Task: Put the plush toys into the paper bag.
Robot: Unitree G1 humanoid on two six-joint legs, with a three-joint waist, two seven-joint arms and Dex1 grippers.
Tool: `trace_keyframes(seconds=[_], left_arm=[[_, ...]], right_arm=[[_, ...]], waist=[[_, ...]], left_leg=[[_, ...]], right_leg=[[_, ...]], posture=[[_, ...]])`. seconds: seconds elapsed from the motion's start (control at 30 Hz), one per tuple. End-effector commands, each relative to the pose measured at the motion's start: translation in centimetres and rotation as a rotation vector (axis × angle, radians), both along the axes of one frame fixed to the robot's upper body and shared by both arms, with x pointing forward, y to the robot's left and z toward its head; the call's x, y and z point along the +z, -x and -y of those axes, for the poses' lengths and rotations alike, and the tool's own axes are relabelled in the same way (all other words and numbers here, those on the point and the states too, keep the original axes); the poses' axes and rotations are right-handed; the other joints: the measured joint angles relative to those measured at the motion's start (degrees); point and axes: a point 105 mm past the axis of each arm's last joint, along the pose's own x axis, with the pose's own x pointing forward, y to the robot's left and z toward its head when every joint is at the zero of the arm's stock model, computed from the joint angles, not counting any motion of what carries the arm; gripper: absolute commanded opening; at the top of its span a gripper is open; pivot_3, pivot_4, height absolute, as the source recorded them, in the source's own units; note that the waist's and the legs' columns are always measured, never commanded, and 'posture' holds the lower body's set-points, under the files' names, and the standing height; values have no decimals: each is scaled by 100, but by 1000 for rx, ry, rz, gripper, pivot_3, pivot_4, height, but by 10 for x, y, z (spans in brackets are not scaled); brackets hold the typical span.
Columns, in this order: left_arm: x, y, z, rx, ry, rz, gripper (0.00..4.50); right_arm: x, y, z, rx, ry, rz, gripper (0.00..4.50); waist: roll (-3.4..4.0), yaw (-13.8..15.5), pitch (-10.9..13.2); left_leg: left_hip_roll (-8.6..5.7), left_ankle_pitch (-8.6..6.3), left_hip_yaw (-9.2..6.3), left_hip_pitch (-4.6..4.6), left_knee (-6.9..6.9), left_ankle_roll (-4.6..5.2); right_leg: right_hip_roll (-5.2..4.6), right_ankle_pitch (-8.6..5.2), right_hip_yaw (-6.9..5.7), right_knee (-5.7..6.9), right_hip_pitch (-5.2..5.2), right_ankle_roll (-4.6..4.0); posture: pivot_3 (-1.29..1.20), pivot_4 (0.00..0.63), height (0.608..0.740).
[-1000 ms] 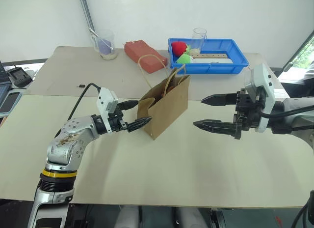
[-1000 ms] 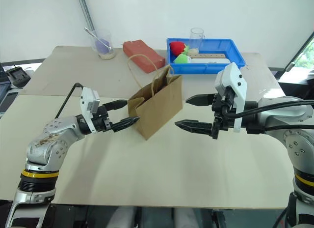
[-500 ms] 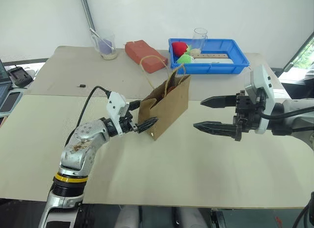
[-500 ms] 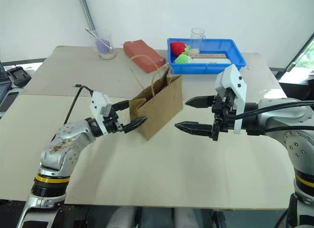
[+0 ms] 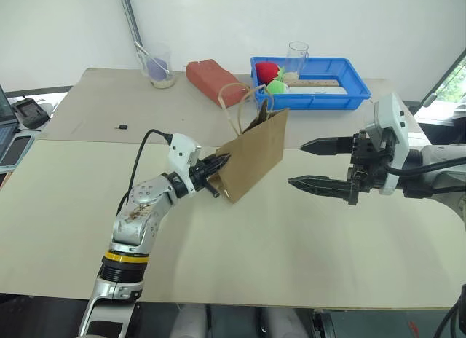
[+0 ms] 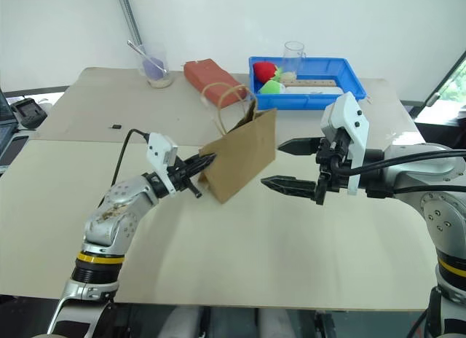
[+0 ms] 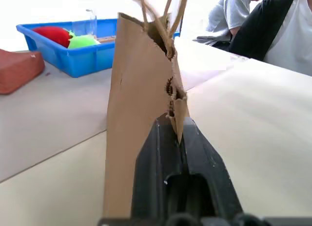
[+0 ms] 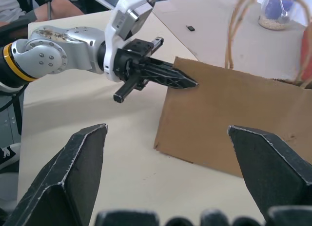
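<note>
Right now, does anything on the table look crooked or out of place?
Yes. The paper bag is upright on its base but turned at an angle, with the left claw shut on its side edge. The right claw hangs open beside it.

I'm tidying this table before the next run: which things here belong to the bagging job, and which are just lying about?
Belongs to the job:
- paper bag, pinched at its side edge by the left gripper
- right gripper, jaws open, apart from the bag
- red plush toy and green plush toy, in the blue tray

Just lying about:
- blue tray
- red block
- beaker
- glass
</note>
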Motion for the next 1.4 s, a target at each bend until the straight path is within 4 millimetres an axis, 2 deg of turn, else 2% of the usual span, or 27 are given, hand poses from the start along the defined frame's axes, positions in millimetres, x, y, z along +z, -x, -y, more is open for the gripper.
trace_keyframes(seconds=[0.03, 0.2, 0.33, 0.47, 0.57, 0.7, 0.9, 1.07, 1.17, 1.3, 1.4], left_arm=[[12, -1, 0, -6, 1, 61, 23], [23, -1, -13, -54, 13, 78, 23], [42, 14, -14, -282, 21, 54, 23], [48, 27, -5, -485, -40, 17, 23], [44, 34, 0, -622, -120, -11, 23], [29, 29, -4, -672, -198, -41, 23], [9, 19, -16, -688, -271, -107, 23], [7, 13, -17, -643, -295, -98, 23], [8, 15, -20, -642, -294, -104, 874], [17, 22, -28, -615, -297, -68, 2764], [27, 31, -45, -548, -348, -26, 4124]], right_arm=[[9, 3, 1, -10, 2, 61, 4409], [7, 5, 9, -46, 28, 75, 4409], [-1, 13, 29, -84, 130, 82, 4409], [0, 25, 47, -127, 166, 52, 4409], [-2, 39, 57, -154, 186, 3, 4409], [-8, 51, 62, -182, 195, -28, 4409], [-9, 50, 67, -237, 185, -19, 4409], [-6, 45, 64, -230, 177, -12, 4409], [-2, 43, 62, -216, 162, -14, 4409], [4, 38, 63, -205, 172, -5, 4409], [7, 35, 70, -204, 202, 0, 4409]], waist=[[0, -7, 0], [0, 0, 0], [0, 20, 0], [0, 17, 0], [1, 27, 0], [1, -16, 0], [0, -35, 0], [0, -16, 0], [0, -16, 0], [1, -37, 0], [1, -34, 0]], left_leg=[[0, 0, 1, 0, 0, 0], [0, 0, -1, 1, 0, 0], [-2, 0, 0, -5, 0, 0], [-4, 0, -4, -8, 2, 0], [-3, 0, -4, -5, 1, 0], [-2, 0, 0, 1, 2, 1], [1, 1, 5, 16, 2, 2], [0, 1, 5, 12, 2, 2], [0, 1, 4, 13, 2, 2], [2, 1, 5, 10, 2, 2], [5, 0, 4, 10, 1, 2]], right_leg=[[0, 0, 1, 1, -1, 0], [0, 0, 0, 1, 0, 0], [-1, 0, -2, 0, -4, 1], [-1, -1, -4, -9, 2, 2], [2, -1, -5, -10, 4, 2], [4, -2, -1, -5, 7, 2], [9, -2, 4, 2, 16, 1], [7, -2, 4, 0, 15, 2], [7, -2, 4, 0, 16, 2], [7, -2, 5, 1, 10, 2], [8, -2, 4, 1, 9, 2]], posture=[[0, 150, 740], [0, 150, 740], [0, 150, 740], [0, 150, 740], [0, 150, 740], [0, 150, 740], [0, 150, 740], [0, 150, 740], [0, 150, 740], [0, 150, 740], [0, 150, 740]])
